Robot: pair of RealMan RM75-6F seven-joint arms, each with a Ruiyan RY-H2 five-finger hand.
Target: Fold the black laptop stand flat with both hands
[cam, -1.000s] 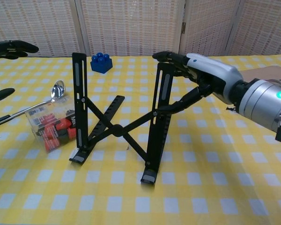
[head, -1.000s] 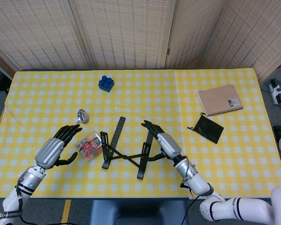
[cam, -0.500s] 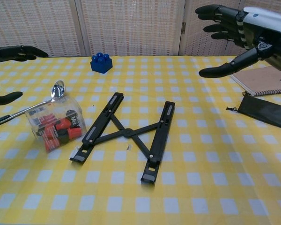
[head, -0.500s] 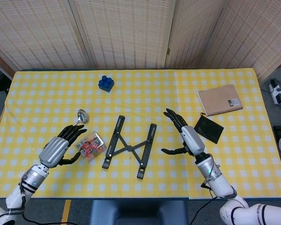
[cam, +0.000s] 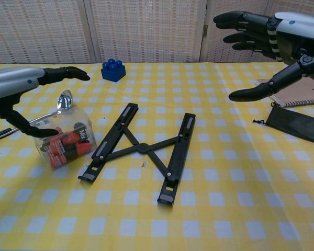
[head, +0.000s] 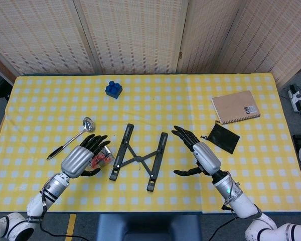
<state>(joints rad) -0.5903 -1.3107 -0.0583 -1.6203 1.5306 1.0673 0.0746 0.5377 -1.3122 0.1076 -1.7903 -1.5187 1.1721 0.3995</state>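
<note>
Laptop stand (head: 139, 157), head view: black, lying flat on the yellow-checked worktop (head: 190, 100), near the front edge, between the two hands. Its two long bars run from near edge toward far edge, tilted slightly rightward at the top; crossed links join them in the middle. Left hand (head: 83, 157) sits to the stand's left, fingers (head: 96, 141) apart, over a small clear packet with red contents (head: 101, 156); no contact with the stand. Right hand (head: 200, 154) sits to the stand's right, fingers spread, holding nothing, clear of the right bar. Ladle (head: 72, 137) lies behind the left hand; black pouch (head: 220, 137) and notebook (head: 235, 106) to the far right; blue block (head: 113, 89) toward the far edge.

Chest view: laptop stand (cam: 141, 149) flat at centre, bars angled away from camera. Left hand (cam: 21, 94) is raised just above the packet (cam: 63, 138), fingers apart. Right hand (cam: 275, 42) hovers high at upper right, well apart from the stand, fingers spread, empty.
</note>
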